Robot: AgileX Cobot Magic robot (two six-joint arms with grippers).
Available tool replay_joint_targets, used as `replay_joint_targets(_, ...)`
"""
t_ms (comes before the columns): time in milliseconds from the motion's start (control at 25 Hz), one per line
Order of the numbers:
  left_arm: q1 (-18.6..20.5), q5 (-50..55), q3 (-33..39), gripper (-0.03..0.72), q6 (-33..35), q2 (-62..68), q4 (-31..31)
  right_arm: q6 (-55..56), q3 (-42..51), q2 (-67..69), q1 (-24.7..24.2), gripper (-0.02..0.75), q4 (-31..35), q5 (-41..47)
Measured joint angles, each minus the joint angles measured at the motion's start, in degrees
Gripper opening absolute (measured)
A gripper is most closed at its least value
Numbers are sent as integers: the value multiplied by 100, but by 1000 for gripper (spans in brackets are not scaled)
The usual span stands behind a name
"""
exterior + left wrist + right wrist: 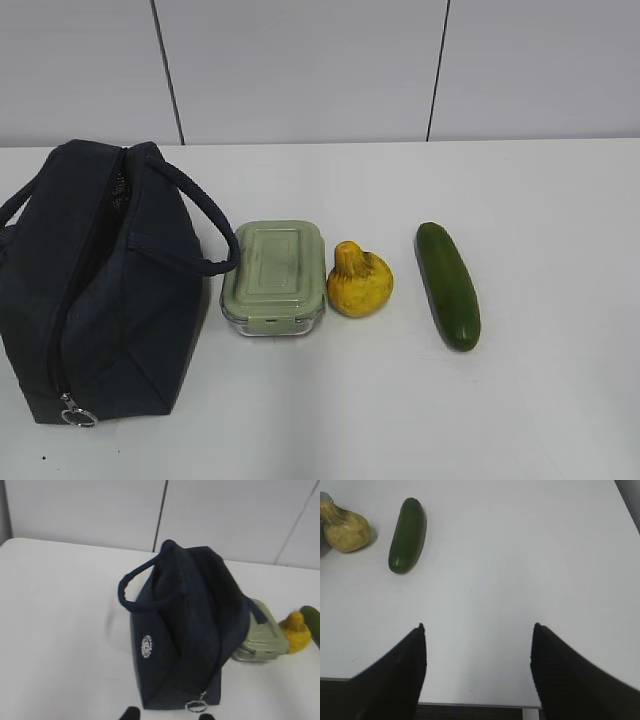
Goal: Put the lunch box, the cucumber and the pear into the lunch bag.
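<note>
The navy lunch bag [95,280] stands at the table's left, its metal ring pull [77,413] at the near end. To its right lie the sage-lidded lunch box [275,275], the yellow pear [360,282] and the dark green cucumber [448,285] in a row. Neither gripper shows in the exterior view. In the left wrist view my left gripper [169,715] is open and empty, its tips just short of the bag [190,630] and ring pull [196,706]. My right gripper [478,626] is wide open and empty over bare table, well short of the cucumber [408,535] and pear [345,529].
The white table [560,400] reaches back to a pale panelled wall. Its front edge [470,704] lies under my right gripper. In the left wrist view the lunch box [260,637] sits close against the bag's right side, with one handle loop [145,587] sticking out on the left.
</note>
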Motion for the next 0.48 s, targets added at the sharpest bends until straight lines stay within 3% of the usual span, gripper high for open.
replay_joint_targets(240, -727, -512, -216, 228, -7, 810, 135, 0, -44, 288, 0, 505, 11, -51)
replay_joint_targets(480, -866, -1603, -662, 230, 7, 2980, -4, 0, -174, 1031, 0, 505, 11, -443)
